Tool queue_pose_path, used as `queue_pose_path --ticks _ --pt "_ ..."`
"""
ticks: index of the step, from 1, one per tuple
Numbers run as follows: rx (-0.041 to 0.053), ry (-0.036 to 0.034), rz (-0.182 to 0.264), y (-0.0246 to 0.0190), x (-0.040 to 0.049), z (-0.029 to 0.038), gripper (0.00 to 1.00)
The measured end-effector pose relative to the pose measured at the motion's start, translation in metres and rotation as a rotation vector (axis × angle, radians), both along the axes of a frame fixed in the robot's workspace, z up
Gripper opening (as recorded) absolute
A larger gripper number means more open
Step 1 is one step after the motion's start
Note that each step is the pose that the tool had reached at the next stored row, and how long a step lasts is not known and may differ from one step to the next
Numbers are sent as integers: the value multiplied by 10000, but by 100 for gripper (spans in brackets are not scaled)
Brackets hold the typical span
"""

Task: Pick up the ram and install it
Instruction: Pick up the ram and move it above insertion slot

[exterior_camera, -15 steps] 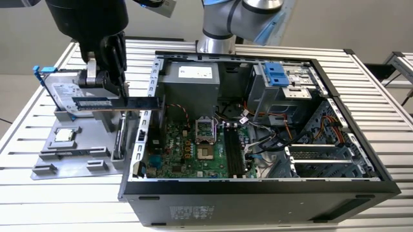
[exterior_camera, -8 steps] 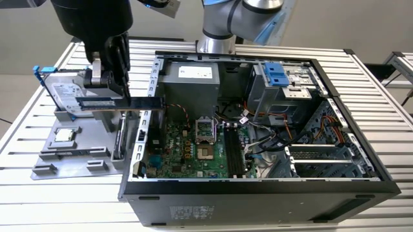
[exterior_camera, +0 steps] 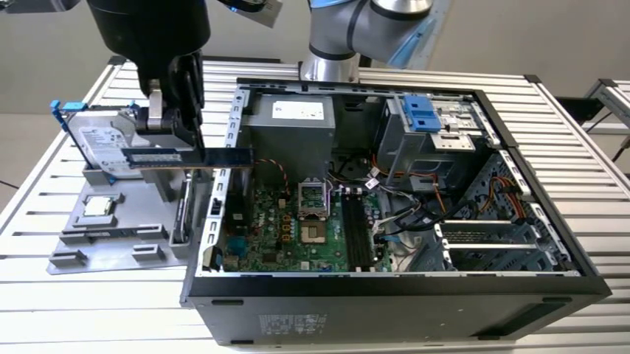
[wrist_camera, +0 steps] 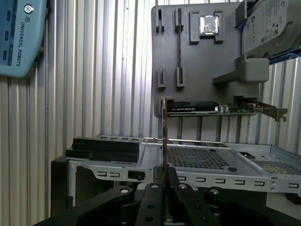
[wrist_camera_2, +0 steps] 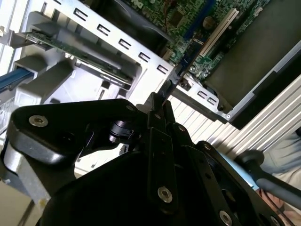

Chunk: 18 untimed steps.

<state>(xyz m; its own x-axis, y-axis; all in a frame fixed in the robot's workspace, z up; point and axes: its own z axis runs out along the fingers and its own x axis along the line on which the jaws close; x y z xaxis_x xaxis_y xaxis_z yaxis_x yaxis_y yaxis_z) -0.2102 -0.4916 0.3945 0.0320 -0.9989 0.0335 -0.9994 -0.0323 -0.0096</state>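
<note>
My gripper (exterior_camera: pixel 179 141) is shut on the ram (exterior_camera: pixel 229 156), a long dark stick held level and lengthwise above the case's wall on the exterior view's left. One end of it reaches over the open computer case (exterior_camera: pixel 394 284); the other end points toward the grey fixture (exterior_camera: pixel 118 236). The black memory slots (exterior_camera: pixel 356 228) lie on the green motherboard (exterior_camera: pixel 285 228), lower and toward the exterior view's right. In both wrist views the ram (wrist_camera_2: pixel 186 63) (wrist_camera: pixel 164 136) shows edge-on, sticking out from between the black fingers (wrist_camera_2: pixel 157 141) (wrist_camera: pixel 153 200).
The grey fixture holds a hard drive in a blue frame (exterior_camera: pixel 99 144), a processor chip (exterior_camera: pixel 99 206) and an expansion card (wrist_camera: pixel 211 108). Inside the case are a grey power supply (exterior_camera: pixel 291 125), a drive cage (exterior_camera: pixel 433 129) and loose cables (exterior_camera: pixel 403 214). A slatted metal table (exterior_camera: pixel 99 310) lies around.
</note>
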Motion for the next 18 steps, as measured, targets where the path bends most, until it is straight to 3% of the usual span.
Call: queue_pose_path --ticks 18 --pt "-15 0 -1 5 151 0 0"
